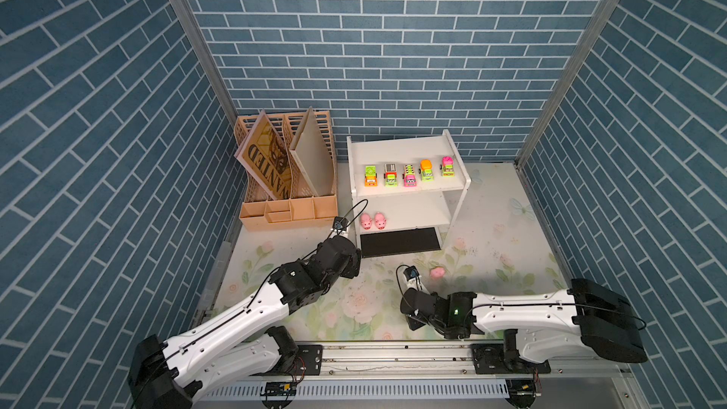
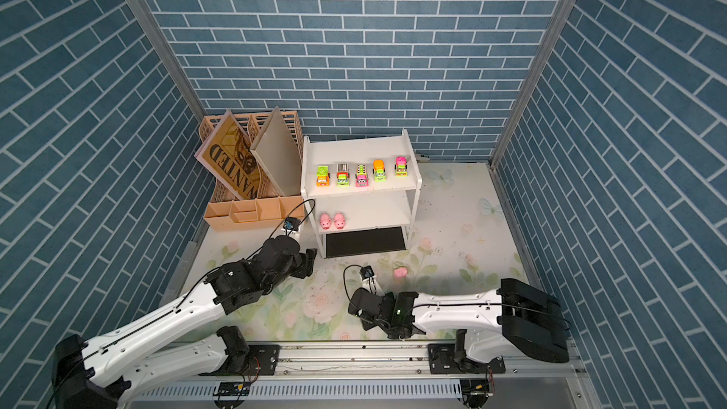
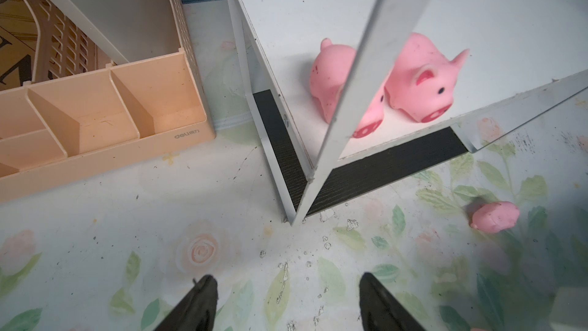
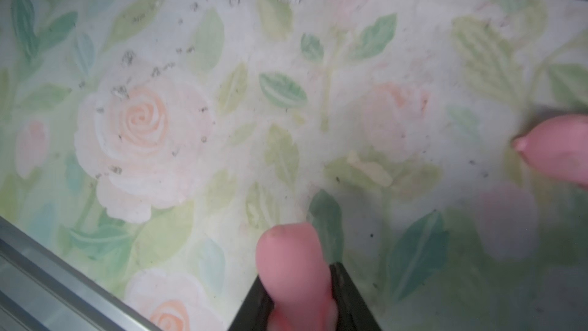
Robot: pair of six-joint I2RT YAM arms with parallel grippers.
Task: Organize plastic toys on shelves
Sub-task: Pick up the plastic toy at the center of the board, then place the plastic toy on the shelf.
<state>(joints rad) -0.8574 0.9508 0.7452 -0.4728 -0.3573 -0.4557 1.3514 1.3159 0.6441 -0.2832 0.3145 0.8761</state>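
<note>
A pig (image 4: pixel 289 256) sat clamped between the black jaws of the right gripper (image 4: pixel 300 284), held low over the floral mat (image 4: pixel 143 42) near the front rail (image 1: pixel 393 352). A second pig (image 1: pixel 437 272) lay loose on the mat just beyond that arm, between the gripper and the shelf (image 1: pixel 405 147), touching neither. The left gripper (image 3: pixel 286 278) hovered with fingers (image 3: pixel 203 300) spread wide and nothing between them, above the mat off the shelf's front corner nearest the peach organizer (image 1: pixel 287 214). Two more pigs (image 1: pixel 366 223) stood side by side at that end of the middle board, snouts facing front. Five trucks (image 1: pixel 409 175) in green, orange and pink lined the top board in a single row, each apart from its neighbour, grilles facing front.
</note>
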